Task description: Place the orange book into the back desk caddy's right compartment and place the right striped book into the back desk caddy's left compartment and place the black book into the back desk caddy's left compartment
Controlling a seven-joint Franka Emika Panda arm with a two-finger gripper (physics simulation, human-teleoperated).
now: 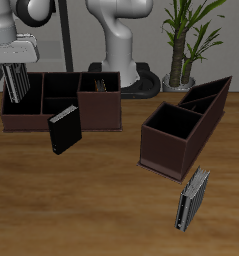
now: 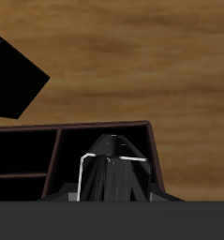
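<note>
Tool (image 1: 16, 72) closed on the dark black-and-grey striped book (image 1: 17, 82), hanging upright over the left end section of the long low dark-brown caddy (image 1: 61, 100). Best lowered straight, clear of the dividers, before release. Small black hardcover (image 1: 63, 129) stands clear of the caddy's front wall. Only the wrist view shows the book's pale edge (image 2: 109, 173) against the walls; both views show the surface (image 1: 101, 200).

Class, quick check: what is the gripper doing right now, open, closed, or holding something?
Gripper: closed on the striped book, held upright over the end section of the back caddy.
</note>
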